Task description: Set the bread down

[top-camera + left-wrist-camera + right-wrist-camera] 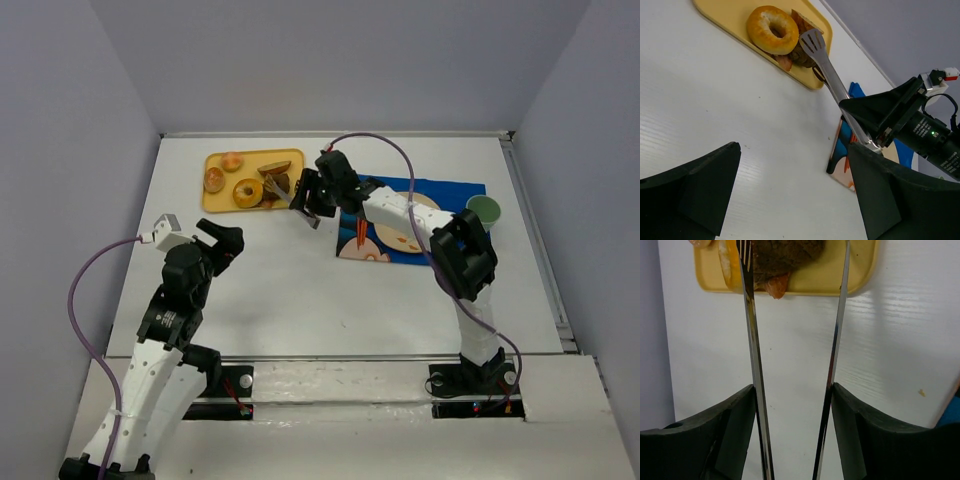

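The bread (785, 252) is a dark brown chunk on the yellow tray (860, 270), also seen from above as the bread (281, 184) and under the tong head as the bread (799, 54). My right gripper (792, 390) is shut on metal tongs (752, 340), its fingers pressed against the two spread arms. The tong tips reach the tray, one on each side of the bread, with a gap on the right side. My left gripper (792, 165) hangs open over bare table, well short of the tray, with nothing between its fingers.
On the tray (210, 205) lie a ring doughnut (248, 192), a tan wedge slice (274, 168) and two orange fruit halves (231, 161). A blue cartoon mat (440, 215) lies right of the tray, with a green cup (483, 210) at its far end.
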Robot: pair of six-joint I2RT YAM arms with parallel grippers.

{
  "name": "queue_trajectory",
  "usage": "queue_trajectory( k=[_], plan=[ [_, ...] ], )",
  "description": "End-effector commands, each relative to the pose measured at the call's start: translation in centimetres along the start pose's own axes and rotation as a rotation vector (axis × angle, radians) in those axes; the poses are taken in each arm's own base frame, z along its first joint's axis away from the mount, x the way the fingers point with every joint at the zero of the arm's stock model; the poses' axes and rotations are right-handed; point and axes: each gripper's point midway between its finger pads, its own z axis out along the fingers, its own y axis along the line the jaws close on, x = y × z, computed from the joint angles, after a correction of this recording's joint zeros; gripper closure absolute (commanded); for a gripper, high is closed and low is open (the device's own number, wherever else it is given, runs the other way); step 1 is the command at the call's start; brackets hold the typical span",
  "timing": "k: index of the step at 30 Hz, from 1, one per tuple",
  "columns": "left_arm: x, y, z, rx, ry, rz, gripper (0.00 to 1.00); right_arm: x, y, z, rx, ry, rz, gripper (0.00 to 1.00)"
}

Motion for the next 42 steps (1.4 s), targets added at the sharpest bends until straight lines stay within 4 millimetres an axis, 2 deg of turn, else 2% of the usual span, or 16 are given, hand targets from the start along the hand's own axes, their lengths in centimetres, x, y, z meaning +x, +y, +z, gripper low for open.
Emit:
queue_trajectory(
  k=[1,7,9,16,20,23,24,26,30,32,33,34,35,37,38,42],
  plan=[
    [-0.1,-0.7,0.2,0.04,-0.009,0.005,0.01,-2.0,1.8,0.7,-0.048,-0.047,0.035,0.35],
    [-0.1,-0.7,0.2,0.042,-0.009,0.006,0.01,-2.0,2.9,1.7,-0.104,-0.034,0.054,0.39],
    [-0.1,-0.7,0.1,0.042,-0.011,0.005,0.01,-2.1,3.2,1.7,-0.119,-0.038,0.058,0.47],
    [-0.2,-0.7,0.2,0.039,-0.012,0.006,0.01,-3.2,5.2,-0.1,-0.193,-0.066,0.045,0.59],
    [-0.2,-0.7,0.2,0.037,-0.015,0.006,0.01,-4.7,5.8,-1.9,-0.194,-0.129,0.027,0.66],
    [-0.3,-0.7,0.1,0.035,-0.017,0.006,0.01,-5.6,5.5,-3.9,-0.169,-0.187,-0.004,0.68],
    [-0.4,-0.7,0.1,0.037,-0.019,0.005,0.01,-5.3,4.8,-3.5,-0.145,-0.187,-0.011,0.68],
    [-0.4,-0.8,0.1,0.037,-0.019,0.005,0.01,-6.8,4.6,-6.0,-0.13,-0.251,-0.028,0.68],
    [-0.3,-0.7,0.1,0.036,-0.014,0.006,0.01,-7.3,1.2,-10.5,-0.026,-0.341,-0.071,0.68],
    [-0.3,-0.8,0.1,0.036,-0.014,0.009,0.01,-6.5,-3.0,-13.4,0.082,-0.38,-0.049,0.68],
    [-0.3,-0.8,0.1,0.037,-0.013,0.008,0.01,-4.6,-6.0,-13.7,0.151,-0.356,-0.039,0.68],
    [-0.3,-0.8,0.1,0.039,-0.012,0.007,0.01,-4.3,-7.8,-14.8,0.206,-0.379,-0.031,0.68],
    [-0.2,-0.8,0.1,0.039,-0.01,0.006,0.01,-4.3,-9.0,-17.3,0.241,-0.404,-0.015,0.68],
    [-0.1,-0.8,0.2,0.038,-0.004,0.007,0.01,-3.0,-12.0,-19.3,0.344,-0.419,-0.004,0.68],
    [-0.1,-0.9,0.2,0.039,-0.005,0.007,0.01,-0.6,-14.5,-19.9,0.422,-0.365,-0.007,0.68],
    [0.2,-0.8,0.4,0.039,0.008,0.009,0.01,1.9,-17.9,-24.0,0.538,-0.376,0.015,0.68]
  ],
)
